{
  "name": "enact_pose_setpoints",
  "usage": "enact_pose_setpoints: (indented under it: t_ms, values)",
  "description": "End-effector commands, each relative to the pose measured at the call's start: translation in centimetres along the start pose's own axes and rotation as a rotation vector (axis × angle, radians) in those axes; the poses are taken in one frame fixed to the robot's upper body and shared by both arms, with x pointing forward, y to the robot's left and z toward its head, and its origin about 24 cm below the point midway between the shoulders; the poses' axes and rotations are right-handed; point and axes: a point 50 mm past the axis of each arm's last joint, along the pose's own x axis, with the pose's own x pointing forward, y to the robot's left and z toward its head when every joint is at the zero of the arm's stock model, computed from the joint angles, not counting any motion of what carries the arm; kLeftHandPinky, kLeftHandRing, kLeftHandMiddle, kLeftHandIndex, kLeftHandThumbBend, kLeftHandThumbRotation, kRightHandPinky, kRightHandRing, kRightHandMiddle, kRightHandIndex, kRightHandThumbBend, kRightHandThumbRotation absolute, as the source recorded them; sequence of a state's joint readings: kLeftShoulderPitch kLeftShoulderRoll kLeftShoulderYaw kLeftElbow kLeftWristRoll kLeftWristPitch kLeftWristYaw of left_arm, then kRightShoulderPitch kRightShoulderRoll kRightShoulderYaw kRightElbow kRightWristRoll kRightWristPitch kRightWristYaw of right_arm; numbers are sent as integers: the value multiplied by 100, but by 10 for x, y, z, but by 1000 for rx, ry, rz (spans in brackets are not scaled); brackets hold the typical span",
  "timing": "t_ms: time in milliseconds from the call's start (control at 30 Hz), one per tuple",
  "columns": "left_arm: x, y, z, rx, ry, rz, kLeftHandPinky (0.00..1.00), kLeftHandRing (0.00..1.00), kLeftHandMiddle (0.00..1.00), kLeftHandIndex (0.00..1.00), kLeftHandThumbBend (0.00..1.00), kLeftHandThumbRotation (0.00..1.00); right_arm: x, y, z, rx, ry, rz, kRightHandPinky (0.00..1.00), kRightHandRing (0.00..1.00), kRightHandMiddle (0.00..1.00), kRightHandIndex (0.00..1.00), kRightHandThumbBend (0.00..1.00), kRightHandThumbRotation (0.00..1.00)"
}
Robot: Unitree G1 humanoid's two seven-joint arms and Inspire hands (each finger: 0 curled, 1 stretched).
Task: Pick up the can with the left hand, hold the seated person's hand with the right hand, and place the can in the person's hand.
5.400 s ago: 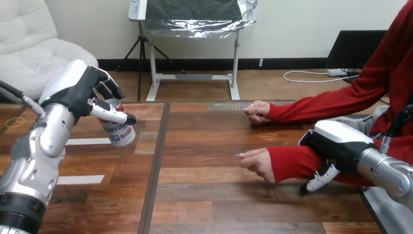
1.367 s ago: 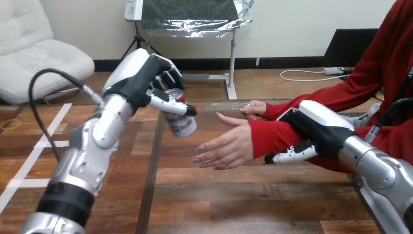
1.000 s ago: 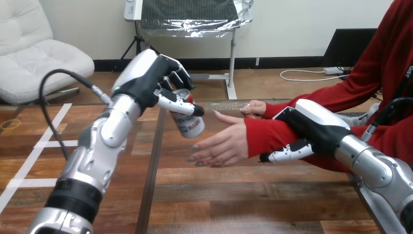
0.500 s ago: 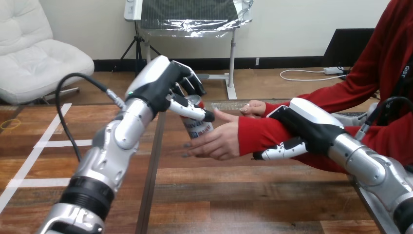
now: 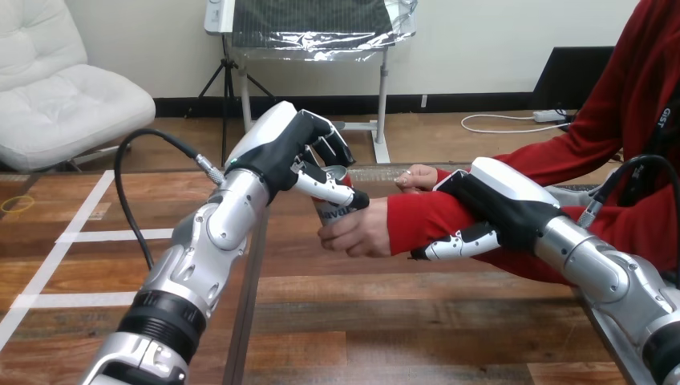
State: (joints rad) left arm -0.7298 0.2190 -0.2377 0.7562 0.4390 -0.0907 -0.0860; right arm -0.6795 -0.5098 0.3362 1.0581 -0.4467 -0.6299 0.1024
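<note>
1. Head view: my left hand [image 5: 293,152] had its fingers and thumb curled round the can [image 5: 333,210]. The can hung above the table [image 5: 401,321] near the middle of the view. The person's hand [image 5: 359,234] touched it from its 5 o'clock.
2. I judged the main risk to be letting go too early. My thumb hid much of the contact, so I could not tell how firmly the person had the can. With a loose hold it could have slid out toward 6 o'clock and struck the table.
3. My thumb lay across the can's front, close to the person's fingers. Opening carelessly could have knocked the can sideways or caught those fingers.
4. My right hand [image 5: 489,204], at the can's 3 o'clock, had its fingers curled round the person's forearm [image 5: 421,218] over the red sleeve. A tug or a hard squeeze there could have pulled their palm away from the can.
5. The can looked small and close to upright, with a silver rim at its 12 o'clock and a white label with blue print. My fingers covered only its upper part. Its smooth metal side probably made it slippery.
</note>
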Motion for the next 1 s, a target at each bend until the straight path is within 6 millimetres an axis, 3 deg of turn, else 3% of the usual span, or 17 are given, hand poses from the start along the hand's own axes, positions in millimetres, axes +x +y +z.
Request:
enact_pose_setpoints:
  t_ms: [0, 600, 967]
  values:
    - [17, 9, 44, -2, -128, 14, 30, 36, 43, 44, 77, 0, 24, -37, 43, -19, -171, -145, 20, 23, 28, 29, 70, 39]
    - [19, -13, 51, -77, -153, -21, 29, 35, 42, 43, 75, 0, 25, -36, 45, -9, -173, -150, 19, 22, 27, 28, 70, 42]
    - [18, -17, 55, -92, -170, -23, 31, 36, 43, 43, 72, 0, 26, -35, 44, -8, -171, -152, 19, 22, 27, 28, 70, 42]
